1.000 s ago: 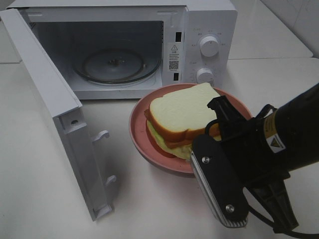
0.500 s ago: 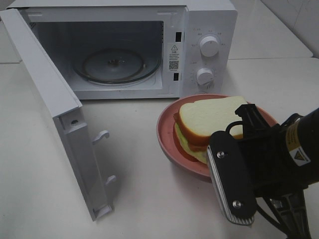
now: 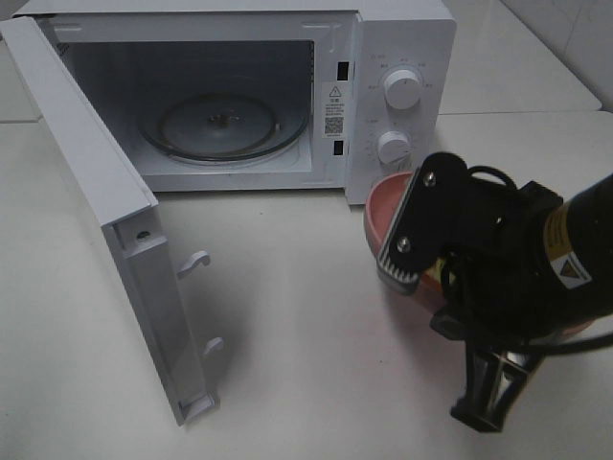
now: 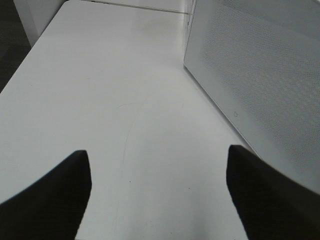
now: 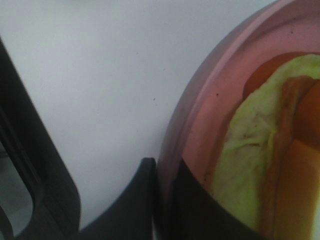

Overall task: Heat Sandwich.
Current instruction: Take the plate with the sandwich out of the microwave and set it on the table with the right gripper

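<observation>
- The right gripper (image 5: 167, 200) is pinched shut on the rim of the round pink plate (image 5: 200, 110): in the right wrist view one dark finger lies outside the rim and the other inside it.
- The stacked sandwich (image 5: 265, 165) of white bread, orange-brown crust and pale yellow-green filling lies on that plate, just beyond the fingertips. In the high view the arm hides it almost entirely.
- The white microwave oven (image 3: 402, 38) stands open; its glass turntable (image 3: 222, 125) lies left of and behind the held plate (image 3: 385, 206), which sits near the oven's front right corner.
- Judgement: the coming move runs rightward and away from the doorway.
- The sandwich is square; no long axis or heading can be told.
- The left gripper (image 4: 157, 192) is spread wide over bare white table (image 4: 125, 100), beside the swung-out oven door (image 4: 260, 75), gripping nothing.
- The right arm is the nearer one.
</observation>
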`<state>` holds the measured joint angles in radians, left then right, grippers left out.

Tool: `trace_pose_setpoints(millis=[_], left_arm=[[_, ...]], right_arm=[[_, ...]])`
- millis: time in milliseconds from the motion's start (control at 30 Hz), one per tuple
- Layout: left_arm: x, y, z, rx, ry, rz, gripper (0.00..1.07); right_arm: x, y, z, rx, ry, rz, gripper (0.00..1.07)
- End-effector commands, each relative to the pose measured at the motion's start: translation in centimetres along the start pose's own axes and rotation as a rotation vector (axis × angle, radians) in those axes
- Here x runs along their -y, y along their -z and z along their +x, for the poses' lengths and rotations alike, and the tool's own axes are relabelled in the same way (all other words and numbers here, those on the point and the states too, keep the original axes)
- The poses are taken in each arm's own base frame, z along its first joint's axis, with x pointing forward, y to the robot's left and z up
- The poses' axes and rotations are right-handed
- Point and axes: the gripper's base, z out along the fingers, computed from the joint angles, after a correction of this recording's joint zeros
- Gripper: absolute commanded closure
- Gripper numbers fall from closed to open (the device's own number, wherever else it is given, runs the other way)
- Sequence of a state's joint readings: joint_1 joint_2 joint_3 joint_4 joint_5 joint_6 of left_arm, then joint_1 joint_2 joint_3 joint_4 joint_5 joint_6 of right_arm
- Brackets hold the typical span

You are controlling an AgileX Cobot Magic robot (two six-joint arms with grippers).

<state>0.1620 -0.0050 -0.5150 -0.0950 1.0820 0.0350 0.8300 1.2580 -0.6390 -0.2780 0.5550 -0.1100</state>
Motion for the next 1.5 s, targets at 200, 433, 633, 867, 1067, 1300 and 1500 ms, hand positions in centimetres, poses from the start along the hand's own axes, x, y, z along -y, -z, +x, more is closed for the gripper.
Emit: trace_pose_setpoints(millis=[200,433,633,867,1067,1300,1500], left_arm=[[0.0,0.2,0.0,0.030,0.006,-0.001,0.35],[0.0,0.2,0.0,0.030,0.006,-0.001,0.35],[0.0,0.2,0.0,0.030,0.006,-0.001,0.35],[0.0,0.2,0.0,0.030,0.006,-0.001,0.35],[0.0,0.2,0.0,0.030,0.006,-0.001,0.35],[0.0,0.2,0.0,0.030,0.006,-0.001,0.35],[0.0,0.2,0.0,0.030,0.006,-0.001,0.35]], right_arm=[[2.5,0.6,-1.9,-0.123,-0.387,0.161,1.07],[5.8,-1.0,-3.4,-0.221,-0.652,0.242,1.07],[8.6,-2.8,-3.8,-0.251,-0.742,0.267,1.07],[11.7,-6.2,-1.4,-0.328,-0.877,0.286,1.07],[12.7,-7.8,-0.3,-0.359,-0.926,0.281,1.07],[12.7,-10.2,0.4,-0.395,-0.988,0.263,1.05],[12.5,-10.8,-0.1,-0.342,-1.029,0.217,0.98]])
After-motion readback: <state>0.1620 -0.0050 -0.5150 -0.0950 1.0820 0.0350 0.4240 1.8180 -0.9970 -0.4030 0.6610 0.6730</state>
